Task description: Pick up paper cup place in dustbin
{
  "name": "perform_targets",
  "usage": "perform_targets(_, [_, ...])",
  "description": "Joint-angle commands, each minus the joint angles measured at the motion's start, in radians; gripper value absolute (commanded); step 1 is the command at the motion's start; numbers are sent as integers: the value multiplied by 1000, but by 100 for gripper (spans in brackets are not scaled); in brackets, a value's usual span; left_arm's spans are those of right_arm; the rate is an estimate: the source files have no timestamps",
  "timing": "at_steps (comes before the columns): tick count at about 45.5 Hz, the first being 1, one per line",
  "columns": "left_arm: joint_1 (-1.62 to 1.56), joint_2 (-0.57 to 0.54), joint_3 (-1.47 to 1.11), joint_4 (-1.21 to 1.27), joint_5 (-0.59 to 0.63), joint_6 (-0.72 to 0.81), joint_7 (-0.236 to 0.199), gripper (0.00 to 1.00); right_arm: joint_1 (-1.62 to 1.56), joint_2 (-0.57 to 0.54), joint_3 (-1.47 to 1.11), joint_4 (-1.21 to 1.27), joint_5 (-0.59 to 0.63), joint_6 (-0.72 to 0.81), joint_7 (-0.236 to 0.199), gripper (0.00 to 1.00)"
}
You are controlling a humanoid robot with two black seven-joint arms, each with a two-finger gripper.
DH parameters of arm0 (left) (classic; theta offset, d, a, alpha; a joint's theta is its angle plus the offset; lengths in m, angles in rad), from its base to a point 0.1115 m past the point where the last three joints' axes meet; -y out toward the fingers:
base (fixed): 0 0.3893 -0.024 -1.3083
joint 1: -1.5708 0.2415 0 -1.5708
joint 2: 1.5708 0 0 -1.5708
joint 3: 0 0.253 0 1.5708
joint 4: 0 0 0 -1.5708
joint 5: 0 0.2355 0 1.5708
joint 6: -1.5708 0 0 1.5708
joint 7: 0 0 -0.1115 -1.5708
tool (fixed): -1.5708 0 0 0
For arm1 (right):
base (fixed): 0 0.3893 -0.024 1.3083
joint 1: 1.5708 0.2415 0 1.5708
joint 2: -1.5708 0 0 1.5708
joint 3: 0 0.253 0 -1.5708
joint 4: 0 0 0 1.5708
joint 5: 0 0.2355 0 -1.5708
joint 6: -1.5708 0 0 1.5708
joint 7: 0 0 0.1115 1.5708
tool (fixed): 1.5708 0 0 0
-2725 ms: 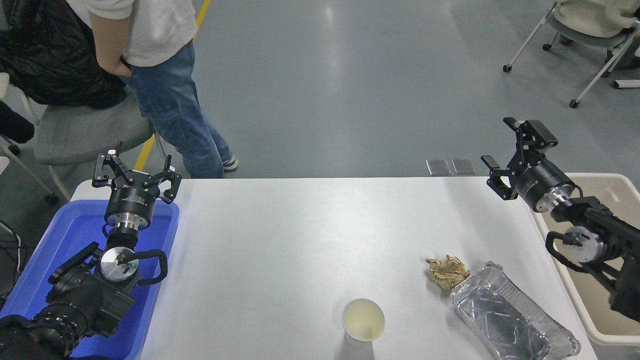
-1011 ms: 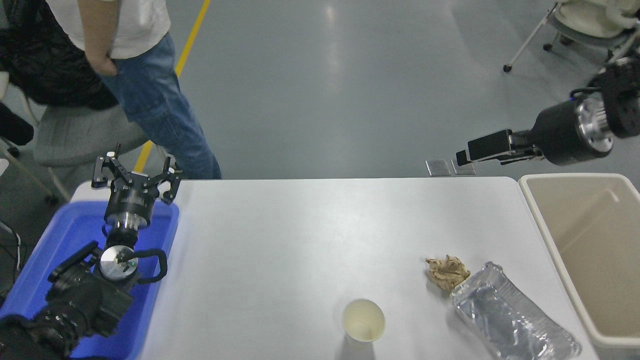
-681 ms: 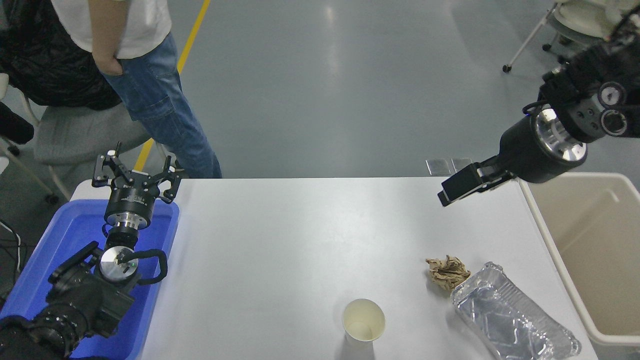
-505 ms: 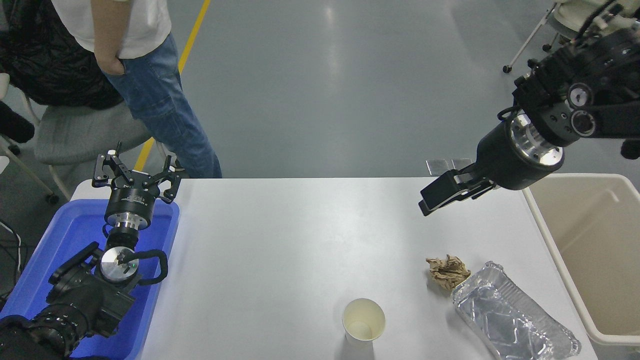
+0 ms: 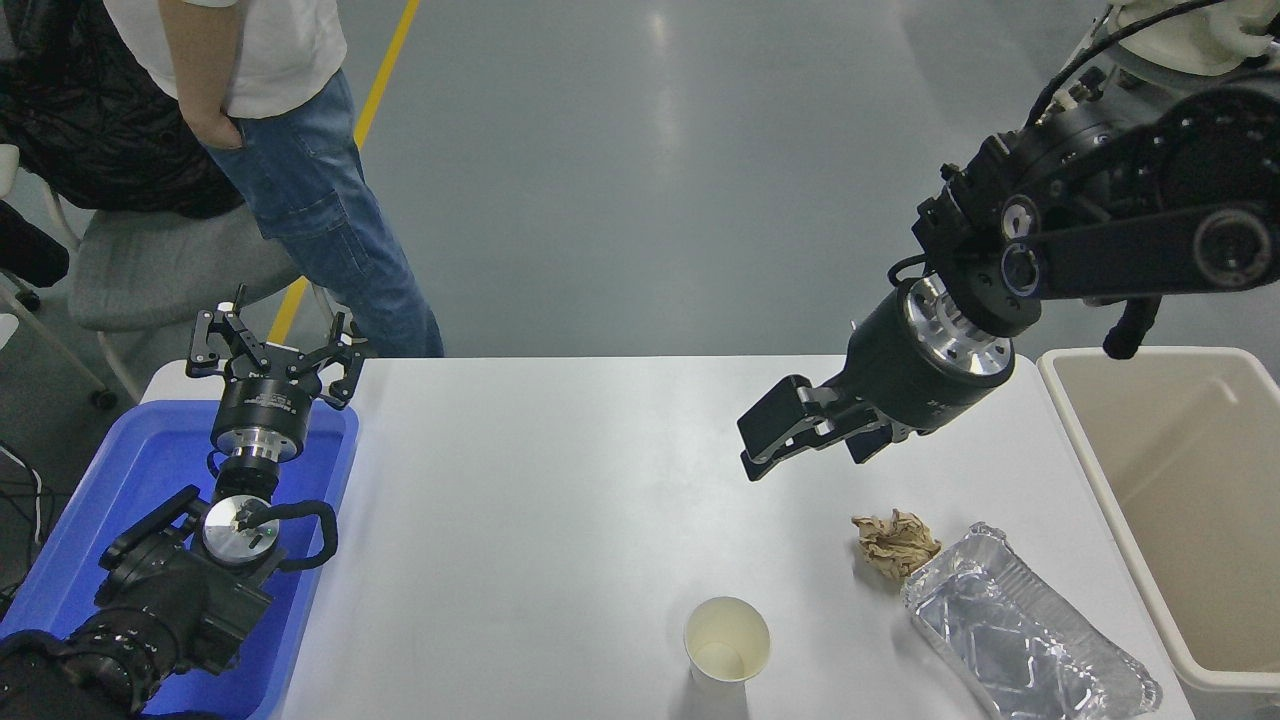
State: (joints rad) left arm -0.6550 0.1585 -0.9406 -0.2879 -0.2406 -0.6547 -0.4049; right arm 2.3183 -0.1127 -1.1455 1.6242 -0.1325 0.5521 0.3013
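White paper forms the paper cup (image 5: 727, 642), a small tapered cup with a rolled rim and a cream inside. It stands upright on the counter (image 5: 560, 520), mouth up, well apart from the right tool (image 5: 765, 440) and nearer the camera than it. No print or label is readable on the cup. The right tool hangs above the counter, pointing left and down, its fingers wide apart and holding nothing. Small white lettering on its black body is too fine to read. Just below the tool and to its right lie a crumpled brown paper wad (image 5: 893, 543) and a crinkled foil tray (image 5: 1020, 630), the two touching. The beige dustbin (image 5: 1100, 470) sits off to the tool's right, at the counter's edge. The left tool (image 5: 272, 350) rests far left over a blue tray (image 5: 100, 500), its fingers spread.
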Motion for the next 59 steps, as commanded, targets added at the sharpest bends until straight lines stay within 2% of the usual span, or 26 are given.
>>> perform_targets(1, [2,-1,-1,0,0,0,0,99,-28,19,-13,0,17,-12,1,100])
perform_targets(15, [1,-1,-1,1,0,0,1,99,-164,28,-16,-10,-24,-147,1,100])
perform_targets(38, [2,-1,-1,0,0,0,0,99,-358,37,0,-18,-22,-192,1,100])
perform_targets(59, [2,-1,-3,0,0,0,0,99,-542,113,44,-138,-27,-302,-1,100])
